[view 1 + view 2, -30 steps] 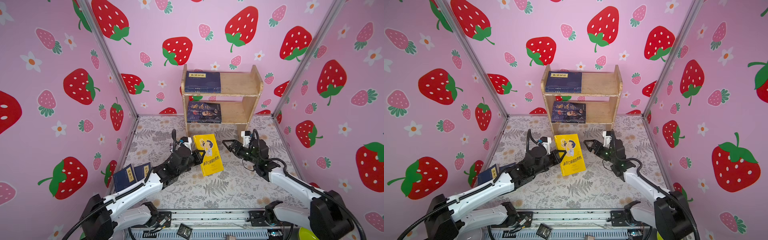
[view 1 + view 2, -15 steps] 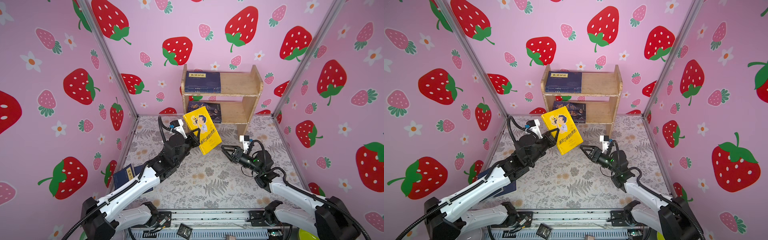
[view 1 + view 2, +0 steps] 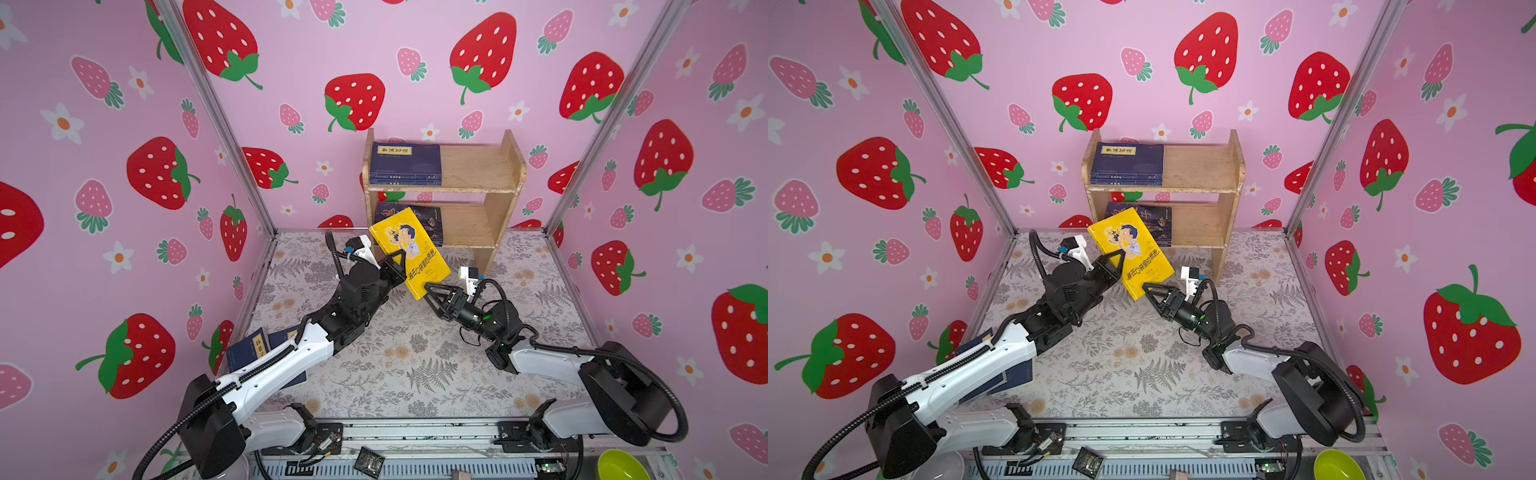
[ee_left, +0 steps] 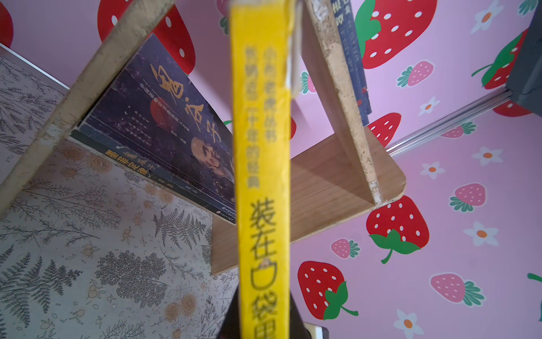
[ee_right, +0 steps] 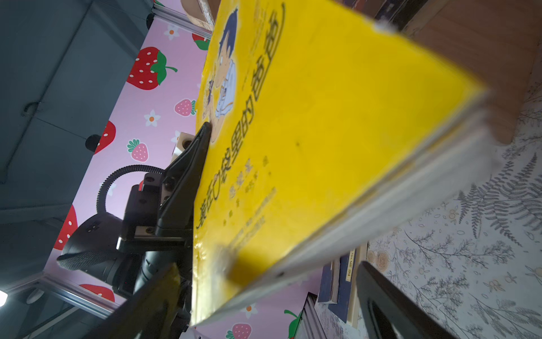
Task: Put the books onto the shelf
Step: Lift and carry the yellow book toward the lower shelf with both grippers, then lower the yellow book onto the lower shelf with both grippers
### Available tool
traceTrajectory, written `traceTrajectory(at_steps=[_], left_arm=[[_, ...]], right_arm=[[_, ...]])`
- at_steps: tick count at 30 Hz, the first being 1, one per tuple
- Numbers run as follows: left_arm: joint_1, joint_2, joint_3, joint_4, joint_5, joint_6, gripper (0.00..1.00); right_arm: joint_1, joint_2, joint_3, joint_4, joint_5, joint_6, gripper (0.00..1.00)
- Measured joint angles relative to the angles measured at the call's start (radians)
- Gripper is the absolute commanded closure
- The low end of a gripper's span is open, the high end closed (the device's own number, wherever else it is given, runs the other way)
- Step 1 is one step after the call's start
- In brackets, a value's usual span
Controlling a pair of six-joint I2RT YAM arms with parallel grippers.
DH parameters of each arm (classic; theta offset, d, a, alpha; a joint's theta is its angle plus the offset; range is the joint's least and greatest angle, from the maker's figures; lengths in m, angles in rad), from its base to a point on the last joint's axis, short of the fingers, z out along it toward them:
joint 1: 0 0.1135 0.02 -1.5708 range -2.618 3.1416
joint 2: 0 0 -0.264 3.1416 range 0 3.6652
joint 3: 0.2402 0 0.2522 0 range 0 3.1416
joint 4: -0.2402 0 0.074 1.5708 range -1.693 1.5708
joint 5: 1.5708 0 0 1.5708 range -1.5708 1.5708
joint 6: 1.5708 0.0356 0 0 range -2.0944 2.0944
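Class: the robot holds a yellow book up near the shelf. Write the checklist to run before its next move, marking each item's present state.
1. Left pincer shut on yellow book: ok.
2. Right pincer open around the book's lower corner, not gripping: ok.
3. Bare room on shelf, right side of both tiers: ok.
4. Book level with a tier: not ok, tilted.
5. Clearance from dark book on lower tier: cannot tell.
6. Navy books on table shelved: not ok.
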Motion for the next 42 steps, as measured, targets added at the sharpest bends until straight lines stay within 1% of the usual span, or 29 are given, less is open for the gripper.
traceTrajectory(at_steps=[3,5,6,8,9,12,13,14,16,17,18,19,20,22,23,25,27,29,32,34,38,42], left_arm=[[0.0,0.003,0.001,0.017,-0.001,-0.01,1.0],[0.0,0.01,0.001,0.026,-0.001,-0.018,1.0],[0.002,0.014,0.001,0.028,-0.003,-0.021,1.0],[0.007,0.025,0.001,0.028,-0.012,-0.024,1.0],[0.01,0.031,0.0,0.028,-0.018,-0.025,1.0],[0.016,0.042,-0.009,0.031,-0.031,-0.025,1.0],[0.017,0.045,-0.011,0.031,-0.034,-0.023,1.0],[0.019,0.048,-0.012,0.031,-0.035,-0.022,0.97],[0.021,0.051,-0.012,0.038,-0.028,-0.008,0.74],[0.022,0.051,-0.012,0.041,-0.022,-0.002,0.59],[0.024,0.05,-0.01,0.048,-0.007,0.002,0.43],[0.029,0.048,-0.006,0.047,0.021,0.016,0.33],[0.038,0.047,0.0,0.046,0.048,0.023,0.26],[0.069,0.036,0.019,0.028,0.138,0.042,0.17],[0.086,0.029,0.027,0.016,0.176,0.053,0.15],[0.136,-0.004,0.043,-0.016,0.258,0.076,0.12],[0.191,-0.049,0.064,-0.065,0.342,0.105,0.11],[0.235,-0.093,0.092,-0.127,0.41,0.14,0.09],[0.282,-0.142,0.139,-0.233,0.517,0.205,0.1],[0.313,-0.161,0.149,-0.269,0.603,0.235,0.1],[0.348,-0.135,0.153,-0.317,0.764,0.259,0.12],[0.349,-0.053,0.153,-0.32,0.873,0.243,0.16]], right_arm=[[0.002,0.085,0.042,0.105,0.014,0.043,0.35],[0.003,0.124,0.068,0.154,0.023,0.077,0.46],[0.004,0.138,0.08,0.162,0.028,0.091,0.52],[0.006,0.159,0.097,0.167,0.036,0.12,0.59],[0.006,0.168,0.101,0.169,0.04,0.133,0.65],[0.006,0.18,0.105,0.171,0.055,0.165,0.86],[0.006,0.18,0.105,0.172,0.058,0.177,0.88],[0.006,0.18,0.105,0.172,0.064,0.182,0.88],[0.006,0.179,0.105,0.172,0.069,0.187,0.89],[0.006,0.179,0.105,0.172,0.069,0.187,0.9],[0.003,0.177,0.104,0.172,0.069,0.187,0.94],[-0.004,0.175,0.103,0.171,0.068,0.186,0.95],[-0.011,0.174,0.1,0.169,0.063,0.185,0.95],[-0.031,0.158,0.09,0.164,0.043,0.182,0.95],[-0.042,0.146,0.085,0.158,0.03,0.177,0.94],[-0.08,0.103,0.079,0.118,-0.008,0.156,0.94],[-0.123,0.036,0.078,0.037,-0.052,0.117,0.93],[-0.159,-0.039,0.085,-0.079,-0.102,0.062,0.93],[-0.21,-0.15,0.126,-0.291,-0.184,-0.037,0.93],[-0.244,-0.203,0.153,-0.393,-0.246,-0.082,0.93],[-0.301,-0.278,0.174,-0.509,-0.364,-0.132,0.93],[-0.321,-0.303,0.199,-0.624,-0.45,-0.176,0.93]])
